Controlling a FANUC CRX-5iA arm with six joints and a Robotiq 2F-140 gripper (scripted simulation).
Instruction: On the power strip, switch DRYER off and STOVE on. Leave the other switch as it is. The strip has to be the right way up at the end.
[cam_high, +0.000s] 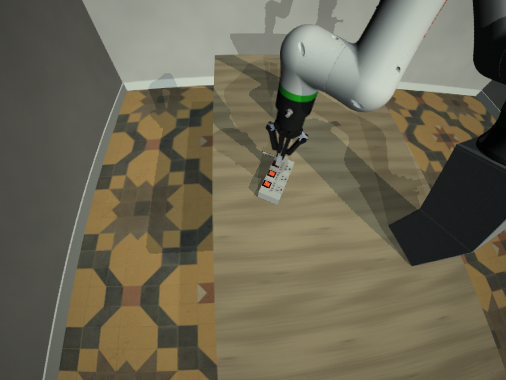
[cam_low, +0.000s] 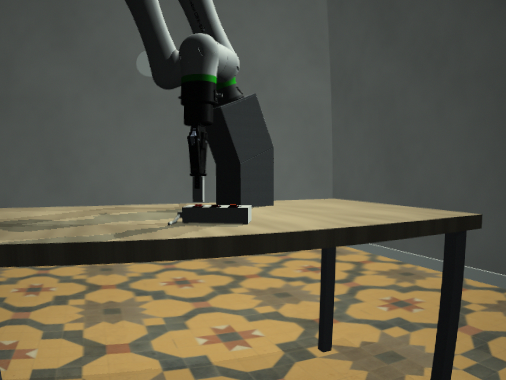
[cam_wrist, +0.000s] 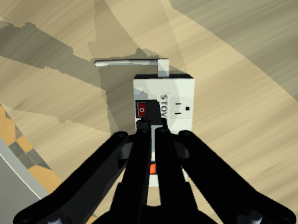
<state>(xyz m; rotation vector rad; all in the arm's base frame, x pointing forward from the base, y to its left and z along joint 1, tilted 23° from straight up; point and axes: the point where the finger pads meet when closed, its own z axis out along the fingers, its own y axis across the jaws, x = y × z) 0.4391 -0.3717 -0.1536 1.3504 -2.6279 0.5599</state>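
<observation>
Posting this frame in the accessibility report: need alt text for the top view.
A white robot arm's gripper, jaws shut and empty, points down at one end of a white power strip lying face up on a wooden table. Two of the strip's switches glow red. Patterned tile floor flanks the table.
</observation>
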